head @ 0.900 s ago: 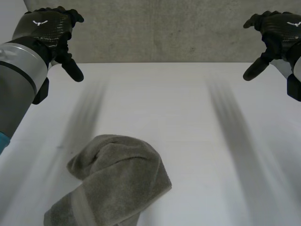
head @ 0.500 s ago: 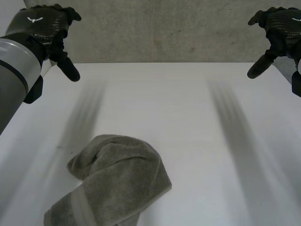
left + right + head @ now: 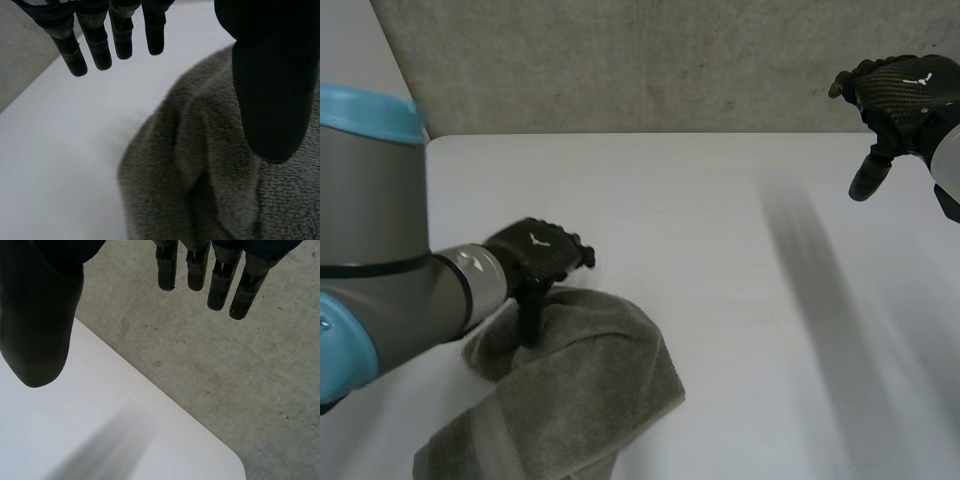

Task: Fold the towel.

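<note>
A grey-brown towel [image 3: 570, 395] lies crumpled in a heap on the white table [image 3: 740, 300], near its front left. My left hand [image 3: 535, 258] hovers open over the towel's far edge, thumb pointing down at the cloth. In the left wrist view the towel [image 3: 210, 180] lies under the thumb [image 3: 272, 95], while the straight fingers [image 3: 95, 45] reach past its edge over bare table. My right hand [image 3: 895, 100] is raised at the far right, open and holding nothing. Its wrist view shows straight fingers [image 3: 200, 267] and thumb [image 3: 37, 325] above the table's corner.
A grey concrete floor [image 3: 650, 65] runs behind the table's far edge. The rounded far right corner of the table [image 3: 220, 455] and the concrete floor [image 3: 225, 365] lie below my right hand.
My left arm has swung down from the far left, bringing its hand over the towel's far edge. The right hand has stayed raised, shifting only slightly. The towel has not moved.
</note>
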